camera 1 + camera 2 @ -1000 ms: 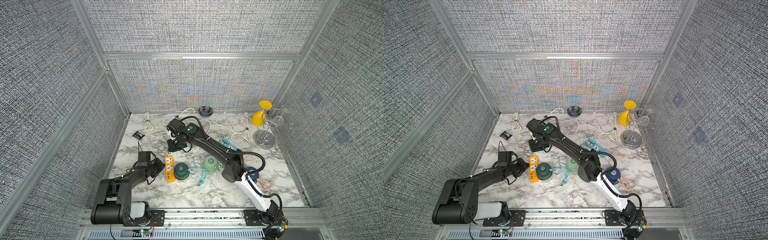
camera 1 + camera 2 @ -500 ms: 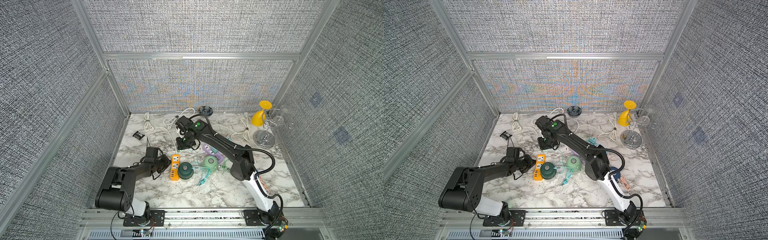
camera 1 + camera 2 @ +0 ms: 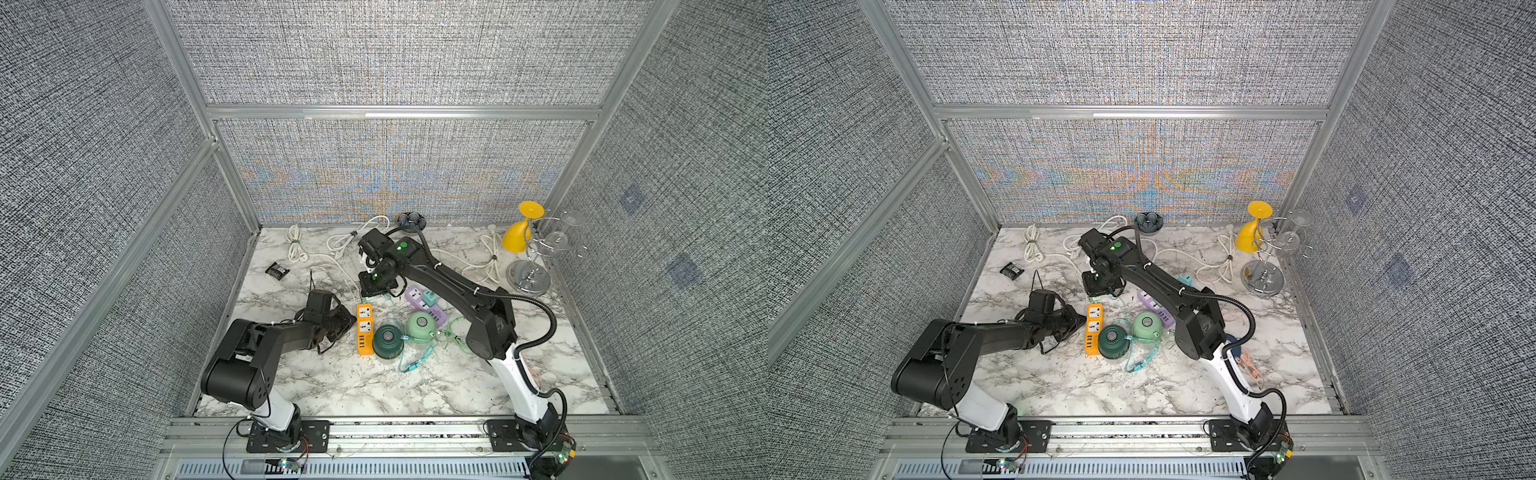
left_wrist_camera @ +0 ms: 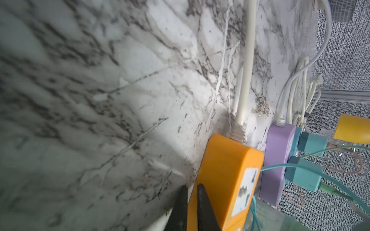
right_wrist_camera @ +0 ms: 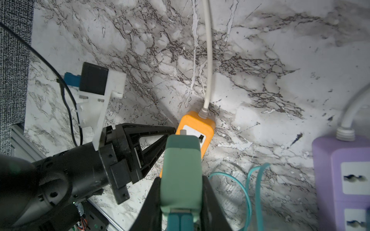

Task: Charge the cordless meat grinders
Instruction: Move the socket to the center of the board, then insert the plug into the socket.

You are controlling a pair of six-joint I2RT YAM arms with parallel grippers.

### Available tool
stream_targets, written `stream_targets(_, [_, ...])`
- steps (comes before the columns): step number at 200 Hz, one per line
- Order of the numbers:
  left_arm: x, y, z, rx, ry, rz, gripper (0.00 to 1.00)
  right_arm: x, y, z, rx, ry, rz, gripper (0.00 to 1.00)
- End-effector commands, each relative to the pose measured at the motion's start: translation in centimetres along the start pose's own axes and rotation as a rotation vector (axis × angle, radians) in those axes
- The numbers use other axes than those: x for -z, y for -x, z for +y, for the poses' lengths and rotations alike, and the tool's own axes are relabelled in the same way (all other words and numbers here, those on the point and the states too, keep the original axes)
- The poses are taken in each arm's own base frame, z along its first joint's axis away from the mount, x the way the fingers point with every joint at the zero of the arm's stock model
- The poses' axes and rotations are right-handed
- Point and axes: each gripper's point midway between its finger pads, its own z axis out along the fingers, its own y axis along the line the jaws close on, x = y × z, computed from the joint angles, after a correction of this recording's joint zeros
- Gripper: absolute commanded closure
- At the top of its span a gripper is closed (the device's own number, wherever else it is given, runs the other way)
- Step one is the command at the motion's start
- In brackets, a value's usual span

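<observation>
In both top views the dark green grinder [image 3: 388, 340] [image 3: 1113, 340] and the mint green grinder [image 3: 420, 326] [image 3: 1147, 326] stand beside the orange power strip [image 3: 363, 330] [image 3: 1093, 330]. Only a sliver of the navy grinder [image 3: 1235, 345] shows behind my right arm. My right gripper [image 3: 376, 291] [image 5: 181, 180] is shut on a mint-green charger plug [image 5: 181, 160] and hangs just above the strip's [image 5: 197, 124] far socket. My left gripper [image 3: 347, 322] [image 4: 190, 192] is shut, its tips against the strip's [image 4: 226, 170] left side.
A purple power strip [image 3: 424, 303] [image 5: 340, 160] with teal plugs lies to the right of the orange one. Teal cable [image 3: 415, 361] loops in front of the grinders. White cords [image 3: 340, 245], a dark dish [image 3: 411, 219], a black packet [image 3: 277, 271] and a glass rack [image 3: 530, 278] stand further back.
My left gripper slid right, pushing the orange strip and dark green grinder right. My right gripper carried the plug right, then held over the strip.
</observation>
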Motion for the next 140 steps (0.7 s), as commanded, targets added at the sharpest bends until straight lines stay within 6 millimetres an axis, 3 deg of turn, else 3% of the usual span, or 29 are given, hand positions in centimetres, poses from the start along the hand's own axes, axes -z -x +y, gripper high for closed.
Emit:
stream_targets(1, [0.4, -1.9, 5.5, 0.052, 0.233, 0.045, 0.81, -0.3, -1.0, 0.3, -0.007, 0.01, 0.042, 1.0])
stream_targets(54, [2.3, -1.3, 6.0, 0.004, 0.293, 0.004, 0.64, -1.9, -2.8, 0.5, -0.031, -0.012, 0.111, 1.0])
stream_targets(140, [4.8, -1.2, 5.5, -0.092, 0.285, -0.046, 0.66, -2.1, -3.3, -1.4, -0.114, -0.117, 0.123, 1.0])
